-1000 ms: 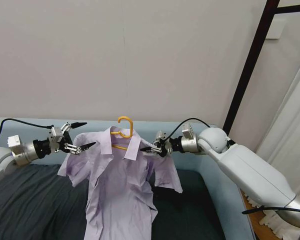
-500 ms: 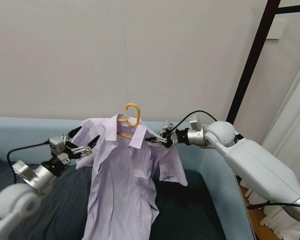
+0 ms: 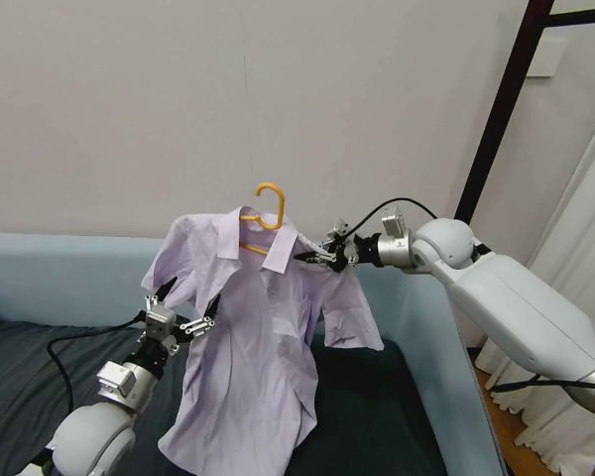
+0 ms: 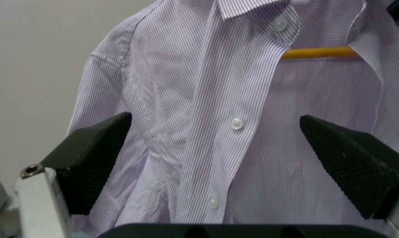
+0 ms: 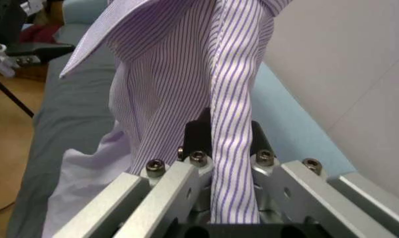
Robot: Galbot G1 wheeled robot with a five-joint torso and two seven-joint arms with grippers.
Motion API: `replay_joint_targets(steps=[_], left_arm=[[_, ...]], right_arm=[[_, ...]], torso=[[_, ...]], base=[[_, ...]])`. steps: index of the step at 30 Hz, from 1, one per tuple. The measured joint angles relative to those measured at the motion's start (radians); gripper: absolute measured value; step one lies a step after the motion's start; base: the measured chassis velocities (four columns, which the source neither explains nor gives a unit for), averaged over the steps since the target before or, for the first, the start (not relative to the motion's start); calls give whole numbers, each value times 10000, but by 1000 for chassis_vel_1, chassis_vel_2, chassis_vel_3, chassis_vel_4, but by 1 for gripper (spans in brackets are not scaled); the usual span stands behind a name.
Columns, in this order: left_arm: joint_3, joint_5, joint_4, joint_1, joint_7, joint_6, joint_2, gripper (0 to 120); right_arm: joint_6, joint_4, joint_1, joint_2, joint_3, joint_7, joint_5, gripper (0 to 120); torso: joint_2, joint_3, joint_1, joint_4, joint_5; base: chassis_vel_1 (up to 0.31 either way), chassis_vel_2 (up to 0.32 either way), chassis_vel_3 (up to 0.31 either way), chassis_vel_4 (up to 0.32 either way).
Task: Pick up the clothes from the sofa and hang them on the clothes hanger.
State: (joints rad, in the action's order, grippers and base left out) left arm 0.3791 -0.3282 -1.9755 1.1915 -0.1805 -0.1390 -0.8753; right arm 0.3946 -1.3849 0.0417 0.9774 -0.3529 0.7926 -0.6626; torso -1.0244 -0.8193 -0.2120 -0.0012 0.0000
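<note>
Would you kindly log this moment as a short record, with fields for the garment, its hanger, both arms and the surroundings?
garment: lilac striped shirt, held up above the sofa
support: yellow hanger inside the collar, hook free in the air
right arm: right gripper shut on the shirt's shoulder fabric beside the collar
left arm: left gripper open, lower down, facing the shirt front, gripping nothing
surroundings: black pole on the robot's right
</note>
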Motion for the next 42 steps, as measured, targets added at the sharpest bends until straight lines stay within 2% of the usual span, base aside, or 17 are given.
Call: replay_joint_targets(steps=[6, 14, 19, 20, 23, 29, 30, 34, 35, 37, 42], left_arm=[[-429, 1050, 359, -822, -754, 453, -598, 100], [-1031, 1327, 862, -1894, -1046, 823, -782, 94], [-1538, 1413, 1455, -2478, -1206, 789, -998, 79], [-1538, 1413, 1455, -2478, -1206, 789, -998, 79], [-1807, 1589, 1829, -2697, -1269, 650, -1177, 65], [-1882, 1636, 1826, -2532, -1383, 624, -1237, 41], [-1882, 1636, 1826, -2532, -1383, 624, -1237, 41], [-1824, 1604, 1843, -2529, -1442, 584, -1215, 22], [-1824, 1604, 1843, -2529, -1442, 584, -1215, 22], [-1777, 1571, 1737, -2495, -1448, 545, -1177, 11], [-1673, 1460, 1432, -2347, -1448, 479, -1086, 0]], right_arm=[[193, 89, 524, 146, -296, -116, -324, 1], [200, 307, 768, 288, -388, -119, -345, 1], [200, 348, 803, 317, -412, -110, -351, 1], [200, 348, 803, 317, -412, -110, -351, 1], [200, 365, 856, 291, -417, -105, -371, 1], [199, 405, 929, 216, -416, -96, -385, 1], [199, 405, 929, 216, -416, -96, -385, 1], [192, 429, 947, 209, -414, -82, -388, 1], [192, 429, 947, 209, -414, -82, -388, 1], [187, 430, 943, 213, -414, -75, -381, 1], [176, 443, 921, 215, -442, -72, -329, 1]], torso=[[-1, 0, 0, -3, -1], [0, 0, 0, -4, 0], [1, 0, -1, -4, 0], [1, 0, -1, -4, 0], [1, 0, -1, -4, -1], [1, 0, 0, -2, 0], [1, 0, 0, -2, 0], [1, 0, -1, -3, 0], [1, 0, -1, -3, 0], [1, 0, 0, -3, 0], [1, 1, -1, -3, -1]], base=[[0, 0, 0, 0], [0, 0, 0, 0], [0, 0, 0, 0], [0, 0, 0, 0], [0, 0, 0, 0], [0, 0, 0, 0], [0, 0, 0, 0], [0, 0, 0, 0], [0, 0, 0, 0], [0, 0, 0, 0], [0, 0, 0, 0]])
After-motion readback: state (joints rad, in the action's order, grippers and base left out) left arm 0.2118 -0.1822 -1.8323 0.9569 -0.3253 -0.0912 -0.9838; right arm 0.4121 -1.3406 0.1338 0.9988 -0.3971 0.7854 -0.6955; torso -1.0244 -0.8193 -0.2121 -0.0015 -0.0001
